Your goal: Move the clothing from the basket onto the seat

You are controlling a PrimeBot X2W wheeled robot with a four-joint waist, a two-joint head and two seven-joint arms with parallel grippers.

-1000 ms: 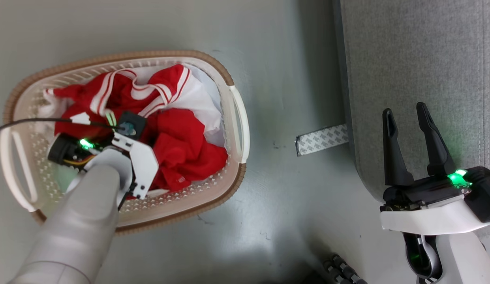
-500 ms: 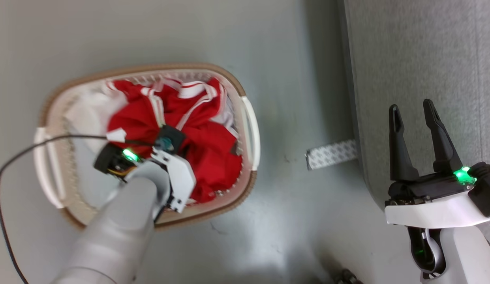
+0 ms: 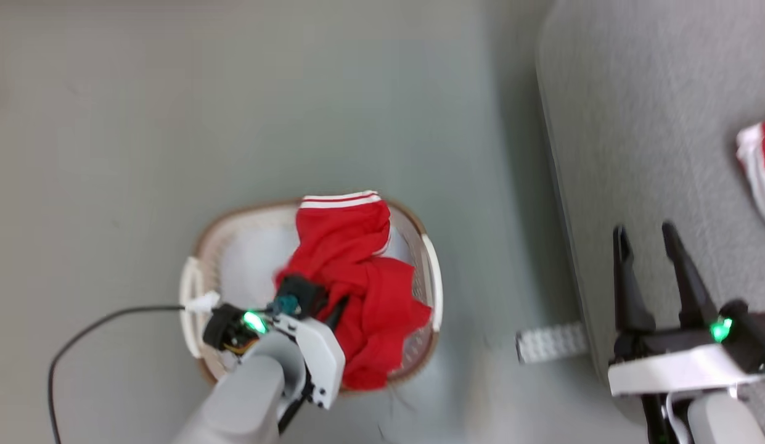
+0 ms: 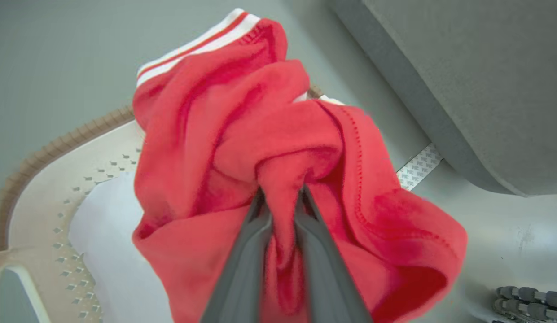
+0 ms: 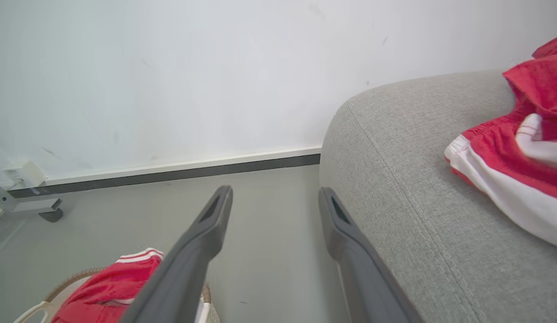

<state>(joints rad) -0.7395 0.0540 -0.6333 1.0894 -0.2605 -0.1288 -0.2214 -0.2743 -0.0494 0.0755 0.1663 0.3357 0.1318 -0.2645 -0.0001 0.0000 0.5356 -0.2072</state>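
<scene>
From the head, we see our left gripper (image 3: 308, 305) over the basket (image 3: 433, 290), pinching a bunch of red clothing (image 3: 364, 290). Our right gripper (image 3: 647, 237) is spread wide with nothing in it, by the edge of the grey seat (image 3: 653, 111). Another red and white piece (image 3: 758, 163) lies on the seat. From the left wrist, we see the fingers (image 4: 256, 242) nearly closed on a red fold. From the right wrist, we see two fingers far apart.
</scene>
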